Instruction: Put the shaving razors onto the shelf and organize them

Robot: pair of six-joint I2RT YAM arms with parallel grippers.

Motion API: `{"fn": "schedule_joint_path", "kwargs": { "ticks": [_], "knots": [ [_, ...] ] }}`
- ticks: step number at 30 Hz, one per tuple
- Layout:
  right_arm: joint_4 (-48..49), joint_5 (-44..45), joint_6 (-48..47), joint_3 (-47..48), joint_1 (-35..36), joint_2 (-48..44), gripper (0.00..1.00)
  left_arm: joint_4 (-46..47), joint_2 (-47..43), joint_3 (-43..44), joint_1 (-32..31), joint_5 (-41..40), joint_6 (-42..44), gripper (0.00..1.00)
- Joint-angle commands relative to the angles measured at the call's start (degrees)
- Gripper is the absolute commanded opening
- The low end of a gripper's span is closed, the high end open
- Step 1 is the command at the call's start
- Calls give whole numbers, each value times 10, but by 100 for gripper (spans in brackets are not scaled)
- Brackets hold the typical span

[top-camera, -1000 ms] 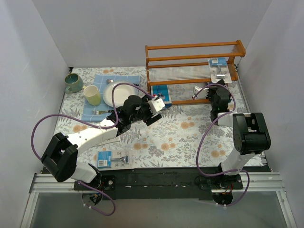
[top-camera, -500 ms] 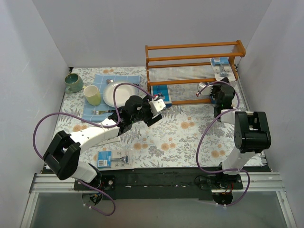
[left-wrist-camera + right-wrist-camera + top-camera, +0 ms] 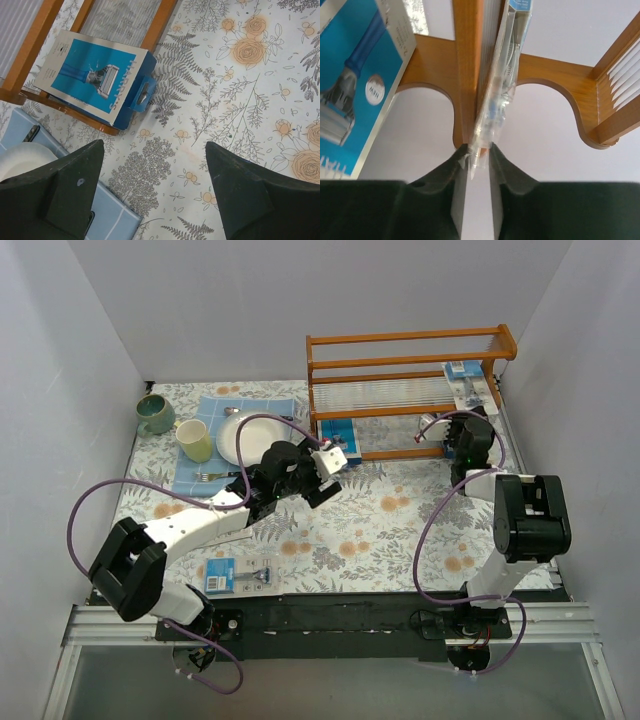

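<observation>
The orange-brown shelf [image 3: 410, 390] stands at the back right. My right gripper [image 3: 468, 436] is at its right end, opening around the bottom edge of a clear razor pack [image 3: 496, 75] that stands upright against the shelf's side frame [image 3: 468, 60]. A second blue razor pack [image 3: 355, 85] lies just to its left. My left gripper [image 3: 155, 165] is open and empty above the floral tablecloth. Beyond it, a blue razor pack [image 3: 95, 80] leans on the shelf's lowest rail. Another razor pack [image 3: 240, 574] lies near the table's front edge.
A pale yellow cup [image 3: 196, 440], a white plate [image 3: 240, 435] and a fork [image 3: 215, 476] sit on a blue cloth [image 3: 215, 410] at the back left, with a green mug beside it. White walls enclose the table on three sides.
My right gripper has moved a little right and towards the shelf with the razor pack in it. My left arm has barely moved.
</observation>
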Motion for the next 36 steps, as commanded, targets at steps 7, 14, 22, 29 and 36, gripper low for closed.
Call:
{"fn": "schedule_joint_path", "kwargs": {
  "ticks": [7,14,22,29,36],
  "knots": [
    [-178,-37,43,-58,-4,-167,99,-172,-56,57,113,-1,-45,91],
    [-479,-118,182,-31,13,-308,99,-285,-140,19,190,22,32,93],
    [-746,-279,433,21,104,-361,99,-441,-198,-63,414,76,219,85],
    [-778,-281,535,74,177,-310,99,-409,-207,-137,440,114,322,77],
    [-767,-269,571,85,192,-305,99,-307,-124,-166,440,75,317,65]
  ]
}}
